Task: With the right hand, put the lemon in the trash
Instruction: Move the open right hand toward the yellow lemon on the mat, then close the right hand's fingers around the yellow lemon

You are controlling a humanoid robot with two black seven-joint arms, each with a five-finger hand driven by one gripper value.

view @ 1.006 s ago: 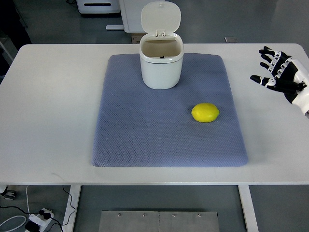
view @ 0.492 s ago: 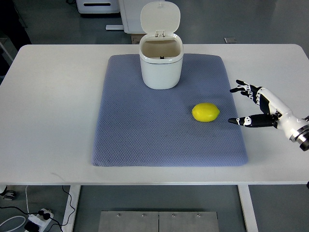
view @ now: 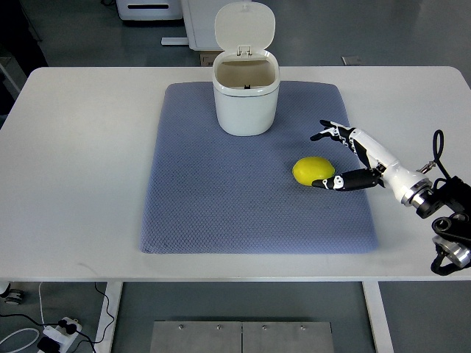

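- The lemon (view: 313,170) lies on the blue mat (view: 221,206), right of centre and nearer than the white trash bin (view: 246,92), whose lid stands open.
- The right robot hand (view: 353,158) sits just right of the lemon, fingers spread around it, grasping nothing.

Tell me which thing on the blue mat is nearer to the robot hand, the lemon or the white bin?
The lemon. The right hand is spread open right beside it, one fingertip at its edge, while the trash bin stands farther back on the mat, lid up.
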